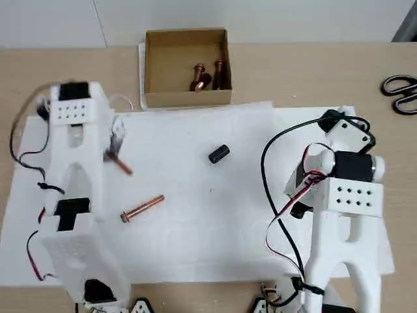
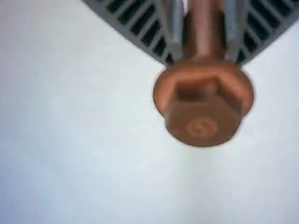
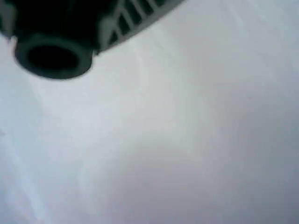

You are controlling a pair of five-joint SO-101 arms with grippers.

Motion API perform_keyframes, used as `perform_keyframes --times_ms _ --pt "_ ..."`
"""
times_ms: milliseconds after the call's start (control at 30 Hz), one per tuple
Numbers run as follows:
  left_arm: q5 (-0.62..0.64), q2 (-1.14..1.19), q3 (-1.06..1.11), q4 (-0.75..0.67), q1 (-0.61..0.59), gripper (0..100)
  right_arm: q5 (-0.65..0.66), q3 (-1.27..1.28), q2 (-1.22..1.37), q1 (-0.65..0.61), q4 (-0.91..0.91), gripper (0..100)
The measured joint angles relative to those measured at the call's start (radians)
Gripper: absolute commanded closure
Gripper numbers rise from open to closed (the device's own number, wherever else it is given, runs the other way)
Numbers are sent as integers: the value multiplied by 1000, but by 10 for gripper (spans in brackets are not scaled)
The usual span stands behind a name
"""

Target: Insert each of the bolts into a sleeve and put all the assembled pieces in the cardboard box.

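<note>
My left gripper (image 1: 117, 156) is shut on the shank of a copper bolt (image 2: 203, 105), which is held with its head toward the wrist camera, just above the white mat at the left. A second copper bolt (image 1: 142, 208) lies flat on the mat near the left arm. One black sleeve (image 1: 219, 154) lies loose in the middle of the mat. My right gripper (image 3: 60, 28) is shut on another black sleeve (image 3: 51, 56), open end showing, low over the mat at the right. The cardboard box (image 1: 154, 65) at the back holds assembled copper-and-black pieces (image 1: 207, 77).
The white mat (image 1: 215, 228) covers most of the wooden table. Scissors (image 1: 401, 91) lie at the far right edge. Black and red cables (image 1: 277, 195) loop beside the right arm.
</note>
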Motion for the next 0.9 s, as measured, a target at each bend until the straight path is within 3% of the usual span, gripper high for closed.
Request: perform_keyframes --times_ms 267,467,700,900 --pt "-40 -124 -104 14 18 994 41 -140 0 -23 0 996" --pt "-84 -302 -104 18 32 994 46 -161 -32 -169 18 996" --pt "-195 -635 -95 20 34 994 46 -161 -290 -348 20 996" --pt "-272 -974 87 20 34 994 63 -43 -526 -385 25 996"
